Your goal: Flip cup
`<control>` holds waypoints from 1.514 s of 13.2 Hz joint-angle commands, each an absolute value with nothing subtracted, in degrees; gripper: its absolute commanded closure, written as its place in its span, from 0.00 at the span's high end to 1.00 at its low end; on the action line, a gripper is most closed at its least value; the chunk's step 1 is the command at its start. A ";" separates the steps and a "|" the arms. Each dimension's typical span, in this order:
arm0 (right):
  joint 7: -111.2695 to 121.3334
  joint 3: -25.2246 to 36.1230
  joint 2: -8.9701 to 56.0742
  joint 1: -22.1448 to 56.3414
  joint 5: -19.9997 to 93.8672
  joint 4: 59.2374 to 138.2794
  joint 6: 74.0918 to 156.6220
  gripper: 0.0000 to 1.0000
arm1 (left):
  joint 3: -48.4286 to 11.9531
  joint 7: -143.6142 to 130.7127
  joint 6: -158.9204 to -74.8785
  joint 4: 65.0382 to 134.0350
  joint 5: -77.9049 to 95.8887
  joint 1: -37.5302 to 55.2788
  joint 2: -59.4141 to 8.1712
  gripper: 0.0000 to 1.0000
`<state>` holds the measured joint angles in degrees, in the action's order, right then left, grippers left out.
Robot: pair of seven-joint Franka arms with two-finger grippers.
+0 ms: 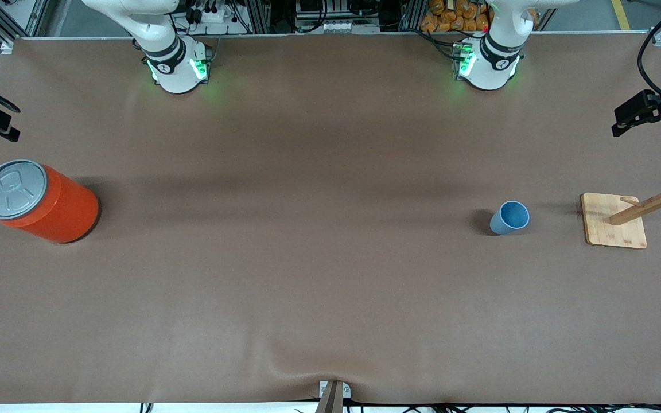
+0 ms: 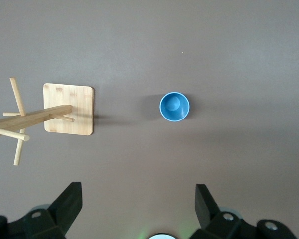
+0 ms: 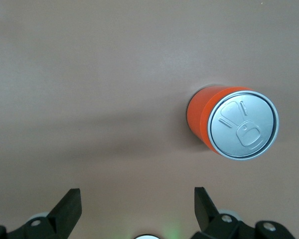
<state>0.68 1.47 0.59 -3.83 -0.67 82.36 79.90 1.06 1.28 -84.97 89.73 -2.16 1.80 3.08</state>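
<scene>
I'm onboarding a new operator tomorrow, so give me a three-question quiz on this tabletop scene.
1. True or false: the cup stands upright, mouth up.
2. Which thing stands beside the cup toward the left arm's end of the table? A) orange can B) wooden rack C) bowl
3. Fill in: both the left gripper and the right gripper are ____ and hold nothing.

Key:
1. True; its deeper blue inside shows.
2. B, the wooden rack; the orange can stands at the right arm's end.
3. open

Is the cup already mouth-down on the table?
No, the cup stands upright with its open mouth up, its deeper blue inside showing in the left wrist view.
</scene>
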 commanded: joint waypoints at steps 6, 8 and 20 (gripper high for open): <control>1.14 1.32 0.18 -3.78 -1.32 81.74 79.19 1.00 | 1.32 -0.96 -85.17 90.35 -1.32 2.02 4.39 1.00; 1.14 1.41 0.09 -3.78 -1.23 81.74 79.02 1.00 | 1.32 -3.59 -85.17 90.26 -1.32 2.02 4.39 1.00; 1.23 1.32 -0.53 -3.78 -1.23 81.74 76.99 1.00 | 1.06 -3.52 -85.17 90.18 -1.41 1.58 3.87 1.00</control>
<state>0.72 1.34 0.07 -3.77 -0.90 82.08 77.84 1.11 -3.57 -85.09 89.92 -2.15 1.86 3.29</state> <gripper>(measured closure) 0.000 0.000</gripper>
